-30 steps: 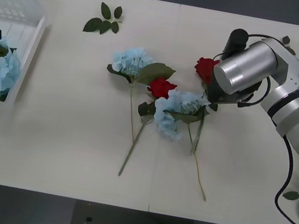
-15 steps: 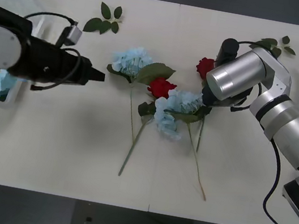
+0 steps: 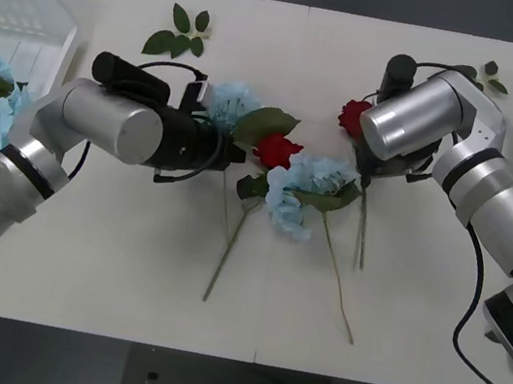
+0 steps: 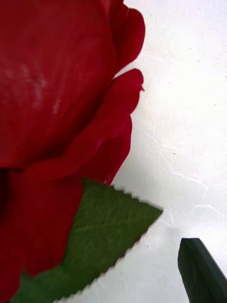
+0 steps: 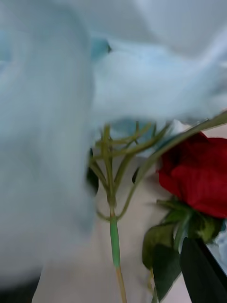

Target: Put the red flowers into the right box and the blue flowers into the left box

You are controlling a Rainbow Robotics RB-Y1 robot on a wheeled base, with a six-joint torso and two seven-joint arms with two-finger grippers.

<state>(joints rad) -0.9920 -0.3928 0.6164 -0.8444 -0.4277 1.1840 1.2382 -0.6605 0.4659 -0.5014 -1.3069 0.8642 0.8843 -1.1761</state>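
Closing on each stem just under the head looks like the surest grip. One of the red flowers (image 4: 56, 118) lies close ahead of the right gripper (image 3: 366, 171); one black finger (image 4: 201, 272) shows beside its leaf, spread unclear. A blue flower (image 5: 71, 104) sits just ahead of the left gripper (image 3: 233, 157), stem (image 5: 113, 227) unpinched, fingers apparently apart.

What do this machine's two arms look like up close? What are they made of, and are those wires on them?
Both arms are built from rounded silver-grey metallic cylinders joined by white shells with black rings at the joints. Thin black cables loop loosely outside each arm. The left arm narrows to a black wrist section; the right arm carries a black cylindrical part on top. One black finger shows in the right wrist view.
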